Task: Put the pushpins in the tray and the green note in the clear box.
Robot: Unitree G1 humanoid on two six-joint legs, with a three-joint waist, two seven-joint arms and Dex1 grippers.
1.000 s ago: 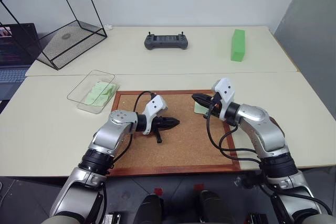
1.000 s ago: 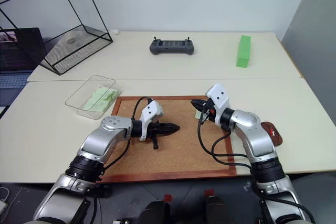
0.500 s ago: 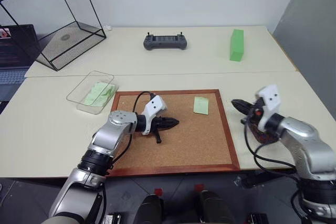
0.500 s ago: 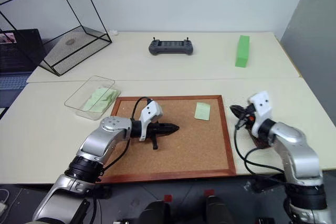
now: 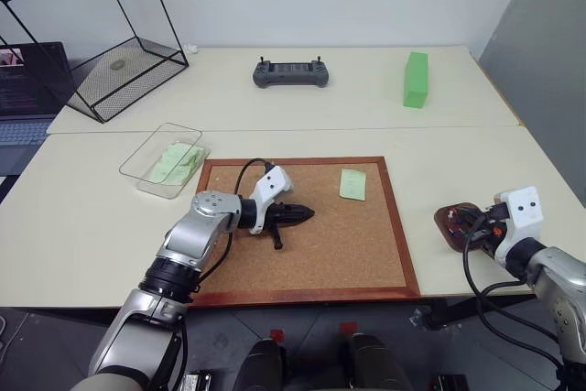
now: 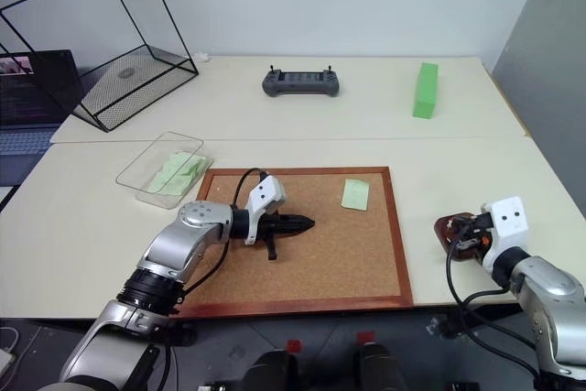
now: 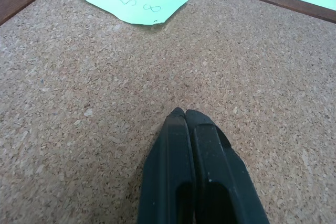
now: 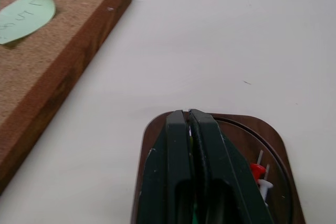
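Note:
The green note (image 5: 352, 184) lies on the cork board (image 5: 339, 244), near its far right corner. My left gripper (image 5: 307, 214) rests shut on the cork in the board's middle, pointing toward the note (image 7: 131, 1) and well short of it. The dark reddish-brown tray (image 5: 449, 220) sits on the table just right of the board. Over it hangs my right gripper (image 8: 189, 113), fingers pressed shut, with nothing plainly seen between them. A red-headed pushpin (image 8: 256, 170) and a white one (image 8: 265, 184) lie in the tray (image 8: 247, 129). The clear box (image 5: 163, 160) stands left of the board.
Pale green slips lie inside the clear box. At the table's far side stand a black wire cube (image 5: 101, 52), a dark controller (image 5: 290, 72) and a thick bright green block (image 5: 415, 79). A laptop (image 5: 23, 89) sits at the far left edge.
My right gripper has swung from the note's spot on the board out to the right and now hangs over the tray. The note stays on the board, and the left gripper has not moved.

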